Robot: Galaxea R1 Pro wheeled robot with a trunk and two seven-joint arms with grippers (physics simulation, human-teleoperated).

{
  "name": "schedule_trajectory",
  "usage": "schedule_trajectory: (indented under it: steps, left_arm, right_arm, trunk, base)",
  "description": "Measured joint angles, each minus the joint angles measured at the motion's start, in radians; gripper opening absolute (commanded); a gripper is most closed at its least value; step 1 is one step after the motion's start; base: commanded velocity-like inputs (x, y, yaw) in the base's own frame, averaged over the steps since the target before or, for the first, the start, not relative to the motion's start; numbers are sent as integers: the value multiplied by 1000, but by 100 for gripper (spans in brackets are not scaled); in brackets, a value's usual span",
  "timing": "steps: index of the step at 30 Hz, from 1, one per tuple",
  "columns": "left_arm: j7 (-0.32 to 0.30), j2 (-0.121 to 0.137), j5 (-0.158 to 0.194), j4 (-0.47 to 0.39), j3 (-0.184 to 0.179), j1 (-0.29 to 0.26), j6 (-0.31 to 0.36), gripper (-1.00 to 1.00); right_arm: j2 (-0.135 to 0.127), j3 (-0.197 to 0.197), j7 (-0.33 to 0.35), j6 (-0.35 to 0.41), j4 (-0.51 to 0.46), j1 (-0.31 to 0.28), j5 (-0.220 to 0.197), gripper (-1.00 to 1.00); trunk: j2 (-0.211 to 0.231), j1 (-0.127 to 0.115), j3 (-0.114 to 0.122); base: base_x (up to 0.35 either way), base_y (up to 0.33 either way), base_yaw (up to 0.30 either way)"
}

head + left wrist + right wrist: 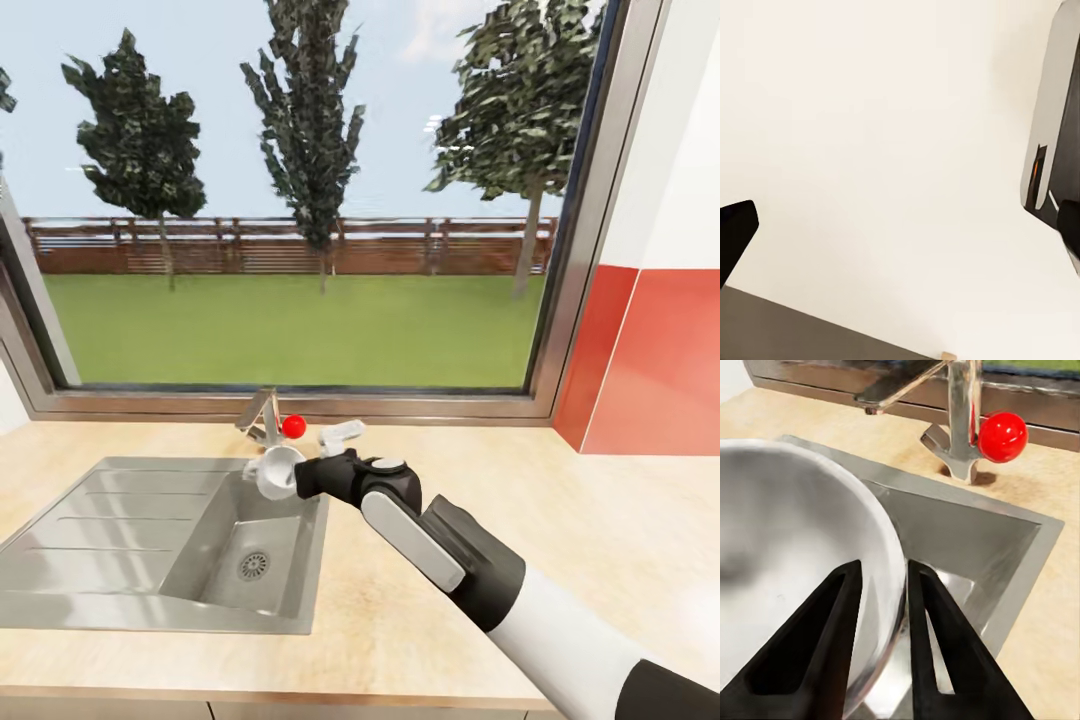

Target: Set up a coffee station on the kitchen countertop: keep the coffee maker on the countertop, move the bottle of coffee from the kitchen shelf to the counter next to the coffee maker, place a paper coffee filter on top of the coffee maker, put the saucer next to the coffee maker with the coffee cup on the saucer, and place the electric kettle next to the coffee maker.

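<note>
Right gripper (283,474), as I read it, pinches one coffee cup (274,472) by its rim above one sink (120,520).

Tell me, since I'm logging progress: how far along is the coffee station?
Nothing finished shows here. In hand: the right claw is shut on the rim of the white cup, over the sink, by the tap. Left: setting it on a saucer beside the coffee maker, plus bottle, filter and kettle.
</note>
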Motion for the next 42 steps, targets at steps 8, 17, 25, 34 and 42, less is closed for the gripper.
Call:
schedule_trajectory:
  steps: [8,17,25,34,42]
  left_arm:
    - [0,0,0,0,0,0,0,100]
    - [0,0,0,0,0,0,0,100]
    - [0,0,0,0,0,0,0,100]
    - [0,0,0,-1,1,0,0,100]
    - [0,0,0,-1,1,0,0,100]
  right_arm:
    - [1,1,0,3,-7,0,2,-100]
    - [1,1,0,3,-7,0,2,-100]
    - [1,1,0,3,-8,0,2,-100]
    - [1,1,0,3,-8,0,2,-100]
    - [1,1,0,3,-8,0,3,-100]
  trunk:
    - [0,0,4]
    - [0,0,4]
    - [0,0,4]
    - [0,0,4]
    - [0,0,5]
  base:
    - [0,0,0]
    - [0,0,0]
    - [0,0,0]
    - [0,0,3]
    - [0,0,199]
